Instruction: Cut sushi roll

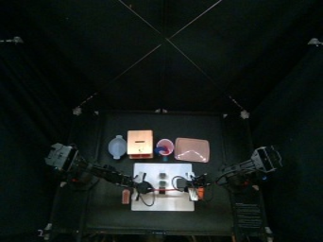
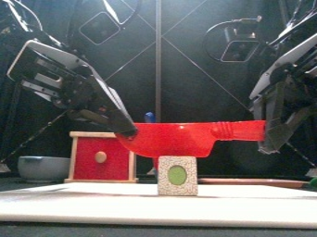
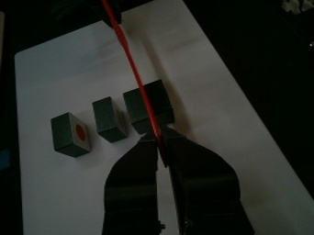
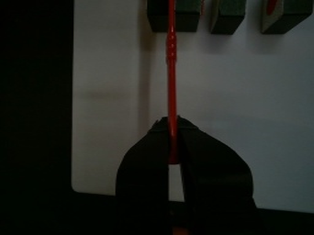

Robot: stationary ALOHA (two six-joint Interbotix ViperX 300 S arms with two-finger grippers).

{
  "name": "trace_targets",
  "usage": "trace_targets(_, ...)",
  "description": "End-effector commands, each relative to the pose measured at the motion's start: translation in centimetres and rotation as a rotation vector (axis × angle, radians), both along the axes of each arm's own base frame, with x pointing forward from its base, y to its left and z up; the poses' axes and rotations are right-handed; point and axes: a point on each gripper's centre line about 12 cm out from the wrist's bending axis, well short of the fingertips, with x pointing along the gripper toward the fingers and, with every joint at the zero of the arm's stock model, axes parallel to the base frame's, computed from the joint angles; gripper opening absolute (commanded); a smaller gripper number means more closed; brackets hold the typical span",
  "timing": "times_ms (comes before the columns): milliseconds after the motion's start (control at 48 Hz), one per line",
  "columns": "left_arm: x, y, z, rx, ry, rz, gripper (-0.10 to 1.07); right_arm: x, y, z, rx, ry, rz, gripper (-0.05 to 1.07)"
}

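Sushi roll pieces (image 3: 108, 120) lay in a short row on the white board (image 3: 233, 119), three dark chunks standing just beside one another, the end one showing an orange centre on its cut face. From the front, one piece (image 2: 177, 175) stood upright with a green centre, directly under a red knife (image 2: 186, 139). Both arms shared that knife. The left gripper (image 3: 161, 139) had its jaws closed narrowly on one end, the thin red edge running out from between them and across the chunk nearest the jaws. The right gripper (image 4: 175, 138) pinched the other end, its jaws nearly together around the slim red handle. The knife hung level between them, just above the roll. Behind the board sat a red-and-wood box (image 2: 102, 155), a pale bowl (image 2: 44, 168), a pink bowl (image 1: 165, 146) and a tan tray (image 1: 192, 149).
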Motion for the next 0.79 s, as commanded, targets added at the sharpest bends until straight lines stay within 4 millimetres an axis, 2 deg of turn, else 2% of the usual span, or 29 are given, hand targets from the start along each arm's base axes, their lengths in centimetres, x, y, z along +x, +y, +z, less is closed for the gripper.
trace_targets(0,-1.3,-0.3,-1.0,0.02,0.05,-0.027,0.39,-0.6,0.1,-0.1,-0.009,0.028,0.015,0.32)
trace_targets(396,-1.2,0.1,-0.8,0.021,0.045,-0.02,0.39,-0.2,-0.4,1.1,-0.021,-0.012,0.017,0.32)
trace_targets(771,-1.2,0.3,-0.9,0.024,0.05,-0.016,0.39,-0.2,-0.5,0.6,-0.024,0.001,0.014,0.32)
